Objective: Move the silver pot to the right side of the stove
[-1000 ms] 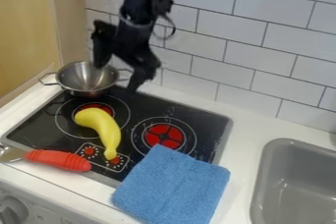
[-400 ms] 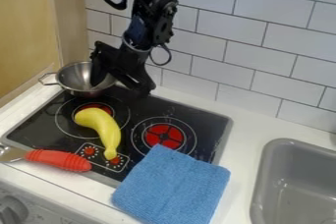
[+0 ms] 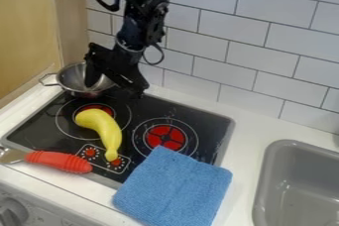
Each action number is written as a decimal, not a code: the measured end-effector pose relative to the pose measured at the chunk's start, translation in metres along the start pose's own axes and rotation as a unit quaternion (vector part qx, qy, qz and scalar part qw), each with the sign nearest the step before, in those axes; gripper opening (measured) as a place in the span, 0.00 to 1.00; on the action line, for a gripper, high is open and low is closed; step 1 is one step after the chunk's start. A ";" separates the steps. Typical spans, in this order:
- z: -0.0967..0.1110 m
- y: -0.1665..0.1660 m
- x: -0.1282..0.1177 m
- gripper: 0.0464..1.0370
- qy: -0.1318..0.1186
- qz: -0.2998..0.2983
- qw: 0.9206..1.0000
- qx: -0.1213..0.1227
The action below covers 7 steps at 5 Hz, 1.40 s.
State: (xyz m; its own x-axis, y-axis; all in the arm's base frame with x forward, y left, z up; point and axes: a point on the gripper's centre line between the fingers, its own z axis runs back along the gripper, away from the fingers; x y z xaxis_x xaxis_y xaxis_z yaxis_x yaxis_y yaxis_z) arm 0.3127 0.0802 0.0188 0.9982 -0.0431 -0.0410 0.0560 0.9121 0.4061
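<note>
Pot [image 3: 71, 78]: upright at the far left corner of the stove [image 3: 159, 108], its left handle [image 3: 46, 80] toward the wood panel [image 3: 76, 22]
Tool [image 3: 114, 89]: wide, with nothing clamped; the inner finger [image 3: 92, 71] hangs within the pot, the outer one beyond its right side
Rim [image 3: 57, 77]: probably the part to pinch, on the right side, between the fingers; whether either finger touches it I cannot tell
Fingers: best set square across the rim and deep enough for a firm bite, then closed slowly so the pot does not skid or swivel; held on one side, it may tip, so a small lift to check the hang would be wise
Banana [image 3: 102, 127]: on the left burner [image 3: 98, 106], to the near side of the pot; a low drag could nudge it, so raise the pot first and carry it along the far part of the stove
Right burner [image 3: 165, 137]: a sensible spot to set down; the carry and the placing remain to be done
Cloth [image 3: 172, 188]: over the near right part of the stove; aim slightly far of it so the base sits flat
Base: let it meet the stove before the fingers part, then rise straight up so the inner one does not catch the rim
</note>
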 end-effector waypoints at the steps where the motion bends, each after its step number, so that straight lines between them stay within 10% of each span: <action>1: -0.002 0.014 0.005 0.96 -0.007 0.018 1.000 -0.009; 2: -0.014 0.013 0.007 0.91 0.002 0.011 1.000 -0.026; 5: -0.013 0.009 0.013 0.13 -0.014 0.008 1.000 -0.024; 7: -0.012 0.007 0.014 0.01 -0.015 0.004 1.000 -0.016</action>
State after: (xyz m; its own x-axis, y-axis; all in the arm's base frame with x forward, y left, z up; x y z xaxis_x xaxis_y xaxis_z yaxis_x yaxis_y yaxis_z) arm 0.3264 0.0908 0.0103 0.9988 -0.0483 -0.0105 0.0487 0.9249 0.3772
